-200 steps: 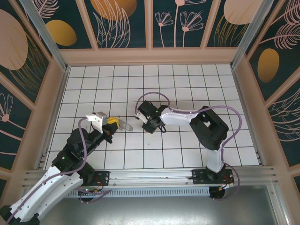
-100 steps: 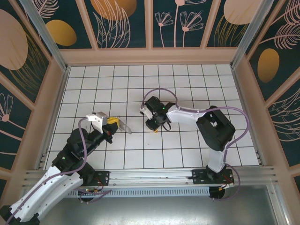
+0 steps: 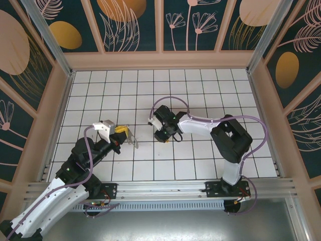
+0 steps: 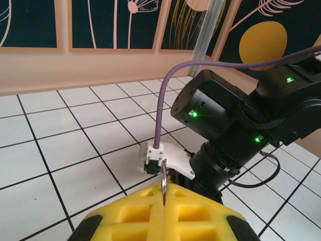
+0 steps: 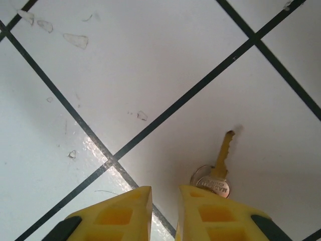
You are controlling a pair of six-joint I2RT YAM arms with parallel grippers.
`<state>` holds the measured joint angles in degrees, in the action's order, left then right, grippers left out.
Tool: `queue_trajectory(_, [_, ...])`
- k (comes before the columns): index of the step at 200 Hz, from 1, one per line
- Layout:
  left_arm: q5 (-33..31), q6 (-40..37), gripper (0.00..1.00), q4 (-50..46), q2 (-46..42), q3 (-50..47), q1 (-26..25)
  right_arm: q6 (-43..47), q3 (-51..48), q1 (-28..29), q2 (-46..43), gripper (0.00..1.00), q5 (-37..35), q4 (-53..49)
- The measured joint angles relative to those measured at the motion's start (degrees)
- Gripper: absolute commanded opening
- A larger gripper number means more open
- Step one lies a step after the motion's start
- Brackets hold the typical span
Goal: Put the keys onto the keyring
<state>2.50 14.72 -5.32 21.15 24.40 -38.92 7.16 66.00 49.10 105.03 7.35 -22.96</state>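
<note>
My left gripper [image 3: 121,131] is shut on the keyring [image 3: 132,137], a thin silvery loop that sticks out toward the middle of the floor. In the left wrist view the keyring [image 4: 163,173] stands edge-on, pinched between the yellow fingers [image 4: 130,216]. My right gripper [image 3: 161,134] points down at the tiles about one tile to the right of the ring. In the right wrist view a key [image 5: 218,169] lies flat on a white tile, its round head partly under the right finger [image 5: 215,211]. My right gripper [image 5: 165,193] is open by a narrow gap with nothing in it.
The right arm's black wrist [image 4: 220,120] and its purple cable [image 4: 165,110] sit close in front of the ring. White tiled floor [image 3: 200,85] is walled by a tan frame [image 3: 160,59] on three sides.
The right wrist swung a little to the right, then eased back left, staying low over the tiles. The ring in the left gripper has turned and now looks narrower from above.
</note>
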Motion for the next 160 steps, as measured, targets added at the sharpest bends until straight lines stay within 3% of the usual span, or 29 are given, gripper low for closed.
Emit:
queue_trajectory(102, [0.0, 0.0, 0.00, 0.0, 0.0, 0.0, 0.0, 0.0, 3.1, 1.5, 2.9, 0.26, -6.1, -3.0])
queue_trajectory(160, [0.0, 0.0, 0.00, 0.4, 0.0, 0.0, 0.0, 0.1, 3.1, 1.8, 3.5, 0.22, -6.5, -3.0])
